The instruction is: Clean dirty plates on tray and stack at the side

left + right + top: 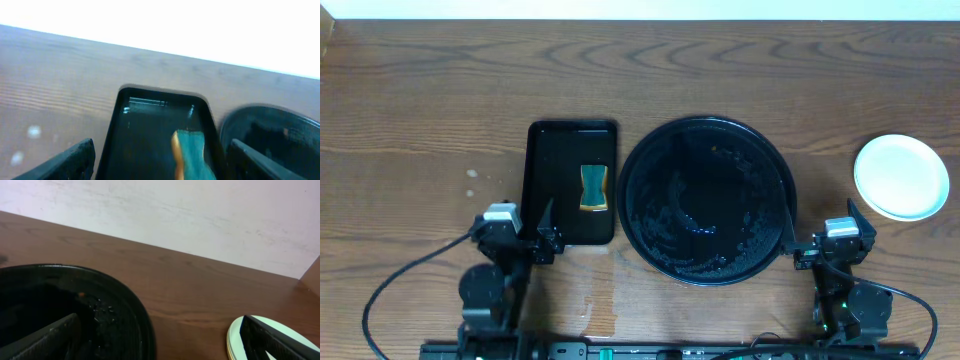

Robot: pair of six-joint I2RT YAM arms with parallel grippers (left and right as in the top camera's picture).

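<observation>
"Why do the plates (901, 177) sit stacked on the table, well right of the tray (626, 200)?"

"That's the side pile. The tray holds only droplets, so I'd say the job's done."

"And the claws?"

"The left gripper (162, 143) and right gripper (160, 319) both gape wide and hold nothing. The sponge (593, 188) lies in its small tray (555, 170)."

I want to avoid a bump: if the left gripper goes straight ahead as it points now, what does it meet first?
Probably nothing nearby: it would pass over the sponge in the small rectangular tray, ahead of the open left gripper; depth is unclear.
</observation>
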